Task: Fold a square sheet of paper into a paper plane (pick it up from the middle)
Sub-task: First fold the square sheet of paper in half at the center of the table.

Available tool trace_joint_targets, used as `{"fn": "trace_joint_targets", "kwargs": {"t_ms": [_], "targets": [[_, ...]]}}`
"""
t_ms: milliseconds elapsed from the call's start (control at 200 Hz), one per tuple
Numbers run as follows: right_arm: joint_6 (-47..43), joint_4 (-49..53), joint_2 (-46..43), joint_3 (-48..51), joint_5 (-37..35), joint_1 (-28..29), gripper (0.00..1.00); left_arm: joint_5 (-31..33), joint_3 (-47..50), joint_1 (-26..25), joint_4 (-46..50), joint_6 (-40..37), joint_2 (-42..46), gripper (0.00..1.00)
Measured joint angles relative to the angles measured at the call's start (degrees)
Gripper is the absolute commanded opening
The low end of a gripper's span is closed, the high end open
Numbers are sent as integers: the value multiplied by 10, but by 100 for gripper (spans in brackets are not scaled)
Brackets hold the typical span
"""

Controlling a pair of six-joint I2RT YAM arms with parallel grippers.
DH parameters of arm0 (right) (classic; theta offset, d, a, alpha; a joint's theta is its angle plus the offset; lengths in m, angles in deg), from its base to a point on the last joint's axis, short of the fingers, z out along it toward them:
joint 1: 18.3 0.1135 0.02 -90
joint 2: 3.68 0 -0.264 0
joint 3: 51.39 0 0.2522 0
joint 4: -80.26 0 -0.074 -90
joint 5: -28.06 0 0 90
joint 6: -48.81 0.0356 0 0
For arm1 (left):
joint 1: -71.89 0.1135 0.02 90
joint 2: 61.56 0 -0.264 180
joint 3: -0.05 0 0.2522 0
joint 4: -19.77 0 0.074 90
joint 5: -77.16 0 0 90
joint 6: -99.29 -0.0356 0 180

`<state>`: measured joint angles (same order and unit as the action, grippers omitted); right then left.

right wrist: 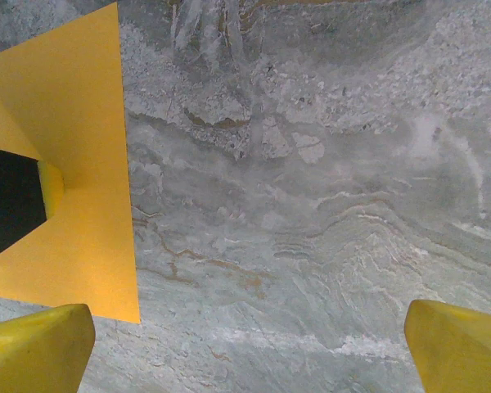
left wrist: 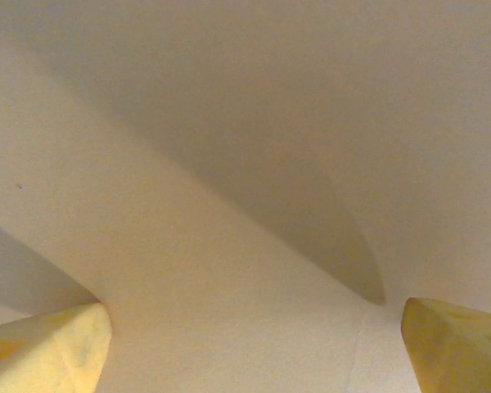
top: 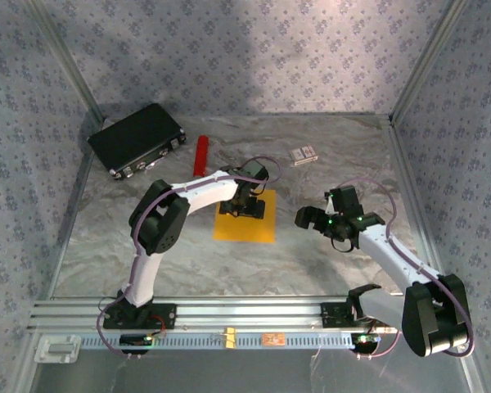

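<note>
From above, the square sheet of paper [top: 242,228] lies flat about mid-desk [top: 106,246], orange-yellow against the grey marble. The left end effector [top: 250,205] is down over its far half, close to the centre, which fits the call to pick the sheet up from the middle. The right end effector [top: 313,218] hangs just right of the sheet, apart from it, probably waiting to help once the paper lifts. A black case [top: 137,139], a red cylinder [top: 200,155] and a small white-and-red box [top: 304,154] sit along the far side, well away from the work.

The left wrist camera looks straight onto pale yellow paper from very close. Its two yellow fingertips [left wrist: 57,348] stand wide apart at the bottom corners with nothing between them. Soft shadows of the fingers run across the paper, and the sheet lies flat here. I judge the wide stance is meant to gather a pinch of paper when the jaws shut.

In the right wrist view the sheet takes up the left side, its corner and right edge resting on the marble. One yellow pad [right wrist: 51,187] of the left end effector presses into it, with only a shadow by that spot. The right end effector's own fingertips [right wrist: 37,348] are spread wide and empty above bare desk.
</note>
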<state>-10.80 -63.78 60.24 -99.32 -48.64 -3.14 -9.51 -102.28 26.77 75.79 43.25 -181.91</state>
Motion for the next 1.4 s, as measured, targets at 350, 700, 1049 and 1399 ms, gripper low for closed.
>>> {"fn": "trace_joint_targets", "kwargs": {"t_ms": [350,700,1049,1399], "targets": [[0,4,0,-8,-7,2,99,10,0,-4,0,0,-1,89],[0,6,0,-8,-13,3,99,12,0,-4,1,0,-2,87],[1,10,0,-10,-20,4,99,13,-7,-4,8,0,-6,89],[1,15,0,-11,-20,5,99,3,-26,-9,15,0,-10,91]]}}
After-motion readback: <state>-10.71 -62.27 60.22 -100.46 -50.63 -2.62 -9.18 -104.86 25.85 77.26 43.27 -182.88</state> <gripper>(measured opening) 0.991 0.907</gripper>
